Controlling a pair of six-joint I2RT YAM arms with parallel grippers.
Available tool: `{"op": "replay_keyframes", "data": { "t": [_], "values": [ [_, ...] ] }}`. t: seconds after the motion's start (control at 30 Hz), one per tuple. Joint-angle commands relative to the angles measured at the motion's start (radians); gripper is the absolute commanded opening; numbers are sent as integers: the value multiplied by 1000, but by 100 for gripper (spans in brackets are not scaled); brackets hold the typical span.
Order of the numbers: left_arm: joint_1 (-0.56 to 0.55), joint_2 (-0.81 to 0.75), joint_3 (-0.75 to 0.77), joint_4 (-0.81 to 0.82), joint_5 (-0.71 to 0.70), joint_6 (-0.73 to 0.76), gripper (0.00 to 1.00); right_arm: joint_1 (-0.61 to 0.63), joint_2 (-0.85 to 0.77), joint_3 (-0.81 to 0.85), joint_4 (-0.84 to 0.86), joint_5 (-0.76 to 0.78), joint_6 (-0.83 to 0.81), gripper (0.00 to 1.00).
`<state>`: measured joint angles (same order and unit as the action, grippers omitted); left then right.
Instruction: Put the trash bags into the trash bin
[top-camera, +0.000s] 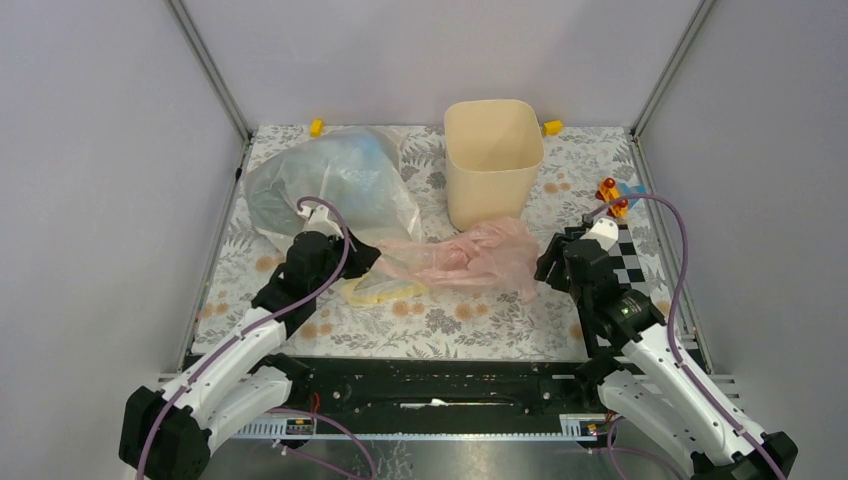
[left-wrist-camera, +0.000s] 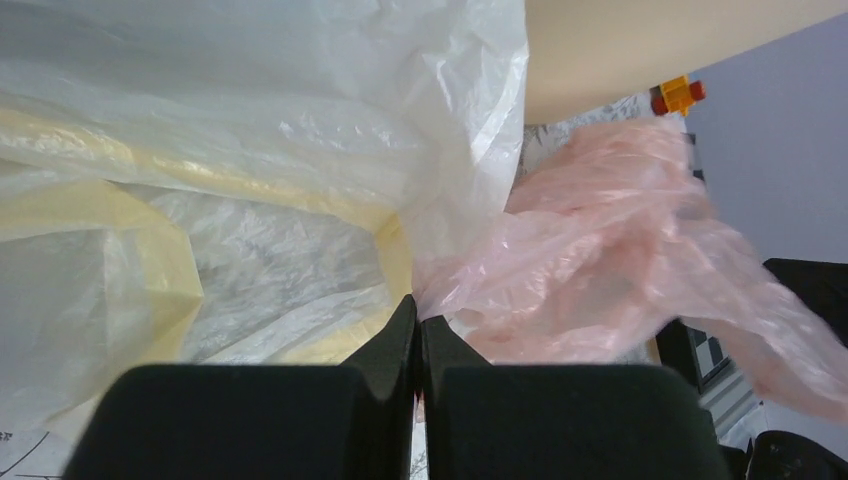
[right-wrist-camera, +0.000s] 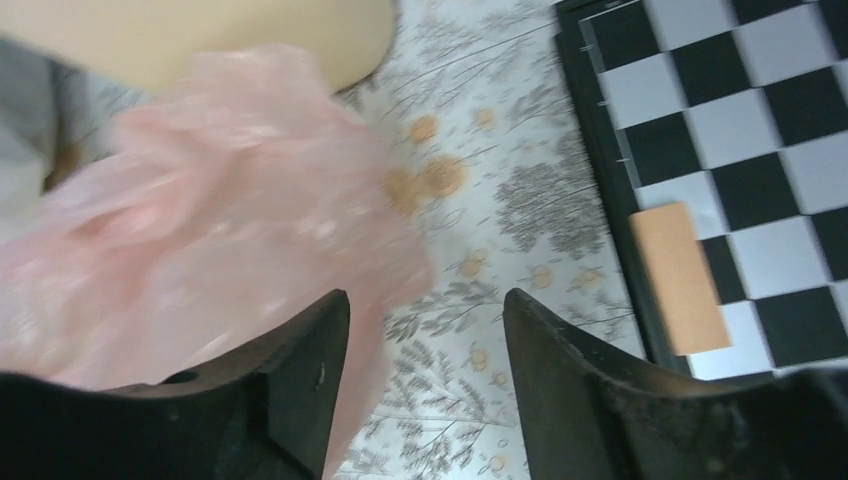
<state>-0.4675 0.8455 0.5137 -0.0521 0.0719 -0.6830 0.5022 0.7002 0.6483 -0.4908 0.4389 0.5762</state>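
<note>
- Top view: found pink bag (top-camera: 470, 255) held above surface (top-camera: 480, 320) just before trash bin (top-camera: 493, 160), long axis running left to right between both tools. Bluish-clear bag (top-camera: 330, 185) lay left of bin, its yellow hem (top-camera: 375, 292) under left tool (top-camera: 368, 256).
- Left wrist: saw jaws closed, pink film gathered at the tips, apparently pinched.
- Right wrist: noted right tool (right-wrist-camera: 425, 310) with jaws apart, holding nothing; bag's right end lay against the left finger (right-wrist-camera: 310, 370), bin beyond. Judged right arm nearer the free end.
</note>
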Motion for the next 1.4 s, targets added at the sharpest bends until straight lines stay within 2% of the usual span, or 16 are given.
{"op": "replay_keyframes", "data": {
  "t": [0.0, 0.17, 0.27, 0.33, 0.5, 0.7, 0.8, 0.83, 0.93, 0.97, 1.27, 1.37],
  "values": [
    [4, 60, -7, 48, 66, 22, 0, -5, -16, 12, 23, -267, -85, 71],
    [4, 95, -25, 108, 100, 10, 0, -4, 22, 0, 54, -492, -100, 91],
    [4, 111, -22, 115, 100, 10, 0, 0, 101, 55, -2, -579, -115, 93],
    [5, 118, -13, 109, 98, 12, 0, 20, 126, 78, -31, -548, -126, 93],
    [4, 115, 8, 89, 81, 15, 0, 58, 188, 83, -70, -351, -72, 91],
    [4, 103, 38, 40, 44, 32, 0, 59, 221, 59, -50, -298, -51, 77],
    [4, 88, 65, -26, 9, 56, 0, 59, 198, 70, -72, -271, -45, 61],
    [4, 83, 81, -53, -14, 70, 0, 59, 187, 82, -81, -256, -39, 53],
    [4, 52, 136, -136, -97, 96, 0, 59, 143, 107, -104, -208, -20, 8],
    [4, 38, 146, -150, -109, 96, 0, 59, 128, 117, -110, -190, -16, 0],
    [4, -35, 259, -330, -182, 92, 0, 59, 47, 279, -217, 12, -13, 0],
    [4, -41, 367, -457, -277, 116, 0, 58, 63, 342, -276, 121, 21, 0]
  ]
}}
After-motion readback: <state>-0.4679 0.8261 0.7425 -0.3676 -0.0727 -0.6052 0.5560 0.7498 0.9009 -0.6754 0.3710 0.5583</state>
